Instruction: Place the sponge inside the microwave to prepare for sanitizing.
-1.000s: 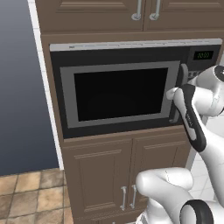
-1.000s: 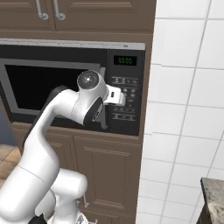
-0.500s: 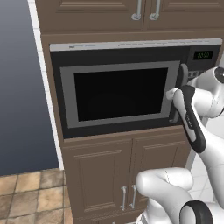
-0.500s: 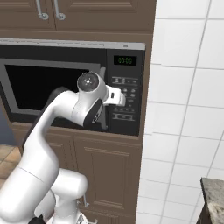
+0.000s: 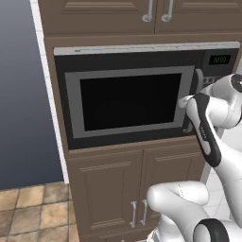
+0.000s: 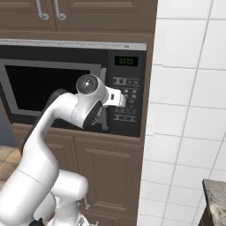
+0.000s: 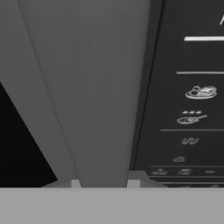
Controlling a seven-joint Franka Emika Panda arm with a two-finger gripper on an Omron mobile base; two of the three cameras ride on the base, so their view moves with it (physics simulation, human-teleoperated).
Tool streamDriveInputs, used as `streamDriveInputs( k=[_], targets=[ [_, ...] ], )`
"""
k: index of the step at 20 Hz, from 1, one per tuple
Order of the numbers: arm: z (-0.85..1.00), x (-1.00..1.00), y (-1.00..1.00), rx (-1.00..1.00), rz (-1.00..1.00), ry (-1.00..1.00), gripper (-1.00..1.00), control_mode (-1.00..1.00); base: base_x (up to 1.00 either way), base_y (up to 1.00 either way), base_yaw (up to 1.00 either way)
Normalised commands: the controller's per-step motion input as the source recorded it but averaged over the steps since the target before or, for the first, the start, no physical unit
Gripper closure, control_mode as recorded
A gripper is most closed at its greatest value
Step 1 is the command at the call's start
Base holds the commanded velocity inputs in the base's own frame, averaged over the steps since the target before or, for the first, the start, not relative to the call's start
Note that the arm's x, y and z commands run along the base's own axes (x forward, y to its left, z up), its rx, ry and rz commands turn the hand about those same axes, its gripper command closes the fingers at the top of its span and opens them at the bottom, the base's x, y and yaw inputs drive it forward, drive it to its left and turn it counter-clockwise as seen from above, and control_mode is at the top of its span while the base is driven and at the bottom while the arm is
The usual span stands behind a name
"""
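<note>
The microwave (image 5: pixel 130 101) is built into the brown cabinet wall, and its dark glass door is closed. My gripper (image 7: pixel 104 183) is at the door's right edge, shut on the grey curved handle (image 7: pixel 96 87), which runs up between the two fingertips. In the left base view the handle (image 5: pixel 197 78) shows above my wrist. The button panel (image 6: pixel 126 95) with its green display lies just right of the hand. The sponge is out of view.
Brown cabinet doors (image 5: pixel 118 189) sit below the microwave, and more hang above it (image 5: pixel 142 12). A white tiled wall (image 6: pixel 190 110) is to the right, with a stone counter corner (image 6: pixel 216 198) low down. A dark blue wall (image 5: pixel 23 118) is on the left.
The jaws have closed onto the microwave handle. The arm has sunk slightly, and the door has not visibly moved.
</note>
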Motion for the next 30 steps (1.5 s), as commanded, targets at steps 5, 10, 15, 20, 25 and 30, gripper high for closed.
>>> streamDriveInputs(
  k=[5, 10, 15, 20, 25, 30],
  targets=[
    [0.0, -0.01, 0.0, 0.0, 0.0, 0.0, 1.0, -1.0, 0.0, 0.0, 0.0],
    [0.0, -0.36, 0.0, 0.0, 0.0, -0.04, 1.0, -1.0, 0.0, 0.0, 0.0],
    [0.0, -0.84, 0.13, 0.0, -0.06, -0.04, 1.0, -1.0, 0.0, 0.0, 0.0],
    [-0.05, -0.81, 0.19, 0.0, -0.11, 0.01, 1.0, -1.0, 0.0, 0.0, 0.0],
    [-0.1, -0.95, 0.22, 0.0, -0.08, 0.07, 1.0, -1.0, 0.0, 0.0, 0.0],
    [-0.07, -0.58, 0.31, 0.0, -0.14, 0.0, 1.0, -1.0, 0.0, 0.0, 0.0]
  ],
)
